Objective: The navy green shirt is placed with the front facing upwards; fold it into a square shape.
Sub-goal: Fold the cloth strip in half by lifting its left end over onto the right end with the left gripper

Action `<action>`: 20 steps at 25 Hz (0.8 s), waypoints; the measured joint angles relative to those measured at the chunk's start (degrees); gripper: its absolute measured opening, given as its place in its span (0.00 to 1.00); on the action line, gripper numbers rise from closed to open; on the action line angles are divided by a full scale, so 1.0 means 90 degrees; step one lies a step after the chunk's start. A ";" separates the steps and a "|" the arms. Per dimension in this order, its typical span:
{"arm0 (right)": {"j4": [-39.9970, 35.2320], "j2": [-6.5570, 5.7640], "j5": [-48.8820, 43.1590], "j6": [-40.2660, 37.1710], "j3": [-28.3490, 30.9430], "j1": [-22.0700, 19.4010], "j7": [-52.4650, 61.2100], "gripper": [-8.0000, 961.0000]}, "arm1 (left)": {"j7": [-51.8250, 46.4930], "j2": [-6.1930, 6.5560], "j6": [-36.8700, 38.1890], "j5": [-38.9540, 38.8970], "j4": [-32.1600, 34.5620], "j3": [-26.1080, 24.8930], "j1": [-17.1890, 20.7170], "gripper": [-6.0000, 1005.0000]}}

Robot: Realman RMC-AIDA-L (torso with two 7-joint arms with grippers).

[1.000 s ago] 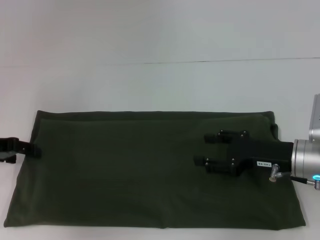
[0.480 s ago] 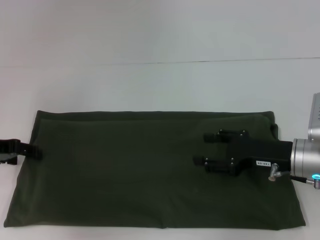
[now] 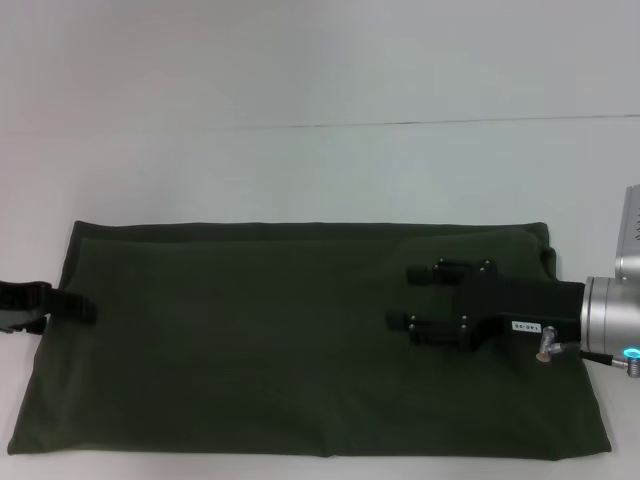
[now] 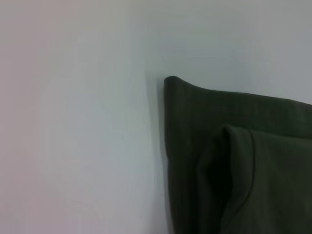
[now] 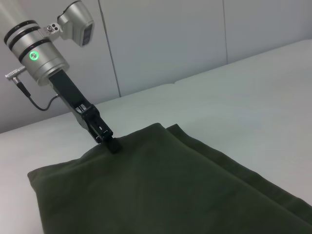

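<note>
The navy green shirt [image 3: 270, 340] lies flat on the white table as a long folded rectangle, with only plain green cloth showing. My left gripper [image 3: 80, 307] is low at the middle of the shirt's left edge, its tip just over the cloth; the right wrist view shows that gripper [image 5: 111, 143] touching the hem there. Over the right part of the shirt, my right gripper [image 3: 402, 298] is open and holds nothing. In the left wrist view a shirt [image 4: 190, 126] corner shows with a folded layer on top. The lettering and collar are hidden.
The white table [image 3: 320, 170] runs bare behind the shirt to a seam line at the back. A pale wall [image 5: 161, 44] stands beyond the table's left side. The shirt's front edge lies close to the bottom of the head view.
My left gripper has slid a little to the right, onto the shirt's left edge. The right arm and the shirt have not moved.
</note>
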 joint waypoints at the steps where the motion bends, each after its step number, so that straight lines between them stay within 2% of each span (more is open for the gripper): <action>1: 0.0000 0.0000 0.0000 0.0000 0.0000 0.0000 0.0000 0.78 | 0.0000 0.0000 0.0003 -0.0004 -0.0002 0.0000 -0.0003 0.79; 20: 0.0000 0.0000 0.0000 0.0000 0.0000 -0.0001 0.0010 0.78 | 0.0019 0.0002 0.0047 -0.0173 -0.0326 -0.0069 -0.0107 0.79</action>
